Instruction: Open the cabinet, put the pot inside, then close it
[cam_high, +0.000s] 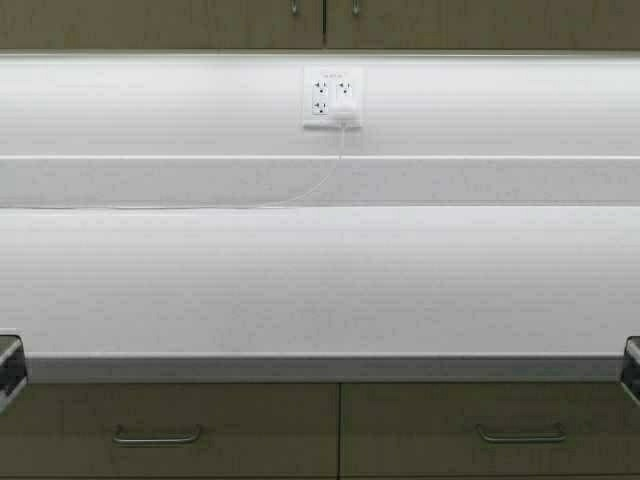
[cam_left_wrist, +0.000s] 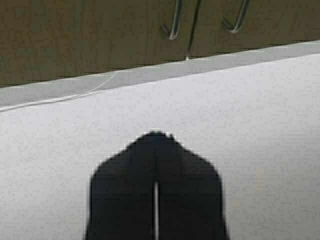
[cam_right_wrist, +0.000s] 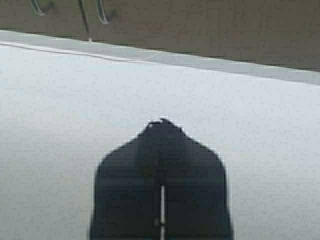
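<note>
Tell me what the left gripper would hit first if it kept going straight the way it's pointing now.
The left gripper, shut, points across the bare white countertop. Nothing lies ahead on it; the first thing in line looks like the back wall by the thin white cable, though depth is unclear.

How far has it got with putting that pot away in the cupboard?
Either not begun or already finished; these pictures cannot settle which. The cabinet overhead has both doors shut, and no pot shows on the countertop. Nothing is in hand: the left gripper and right gripper are both shut and empty, low at the counter's front corners. If not begun, every step remains.
</note>
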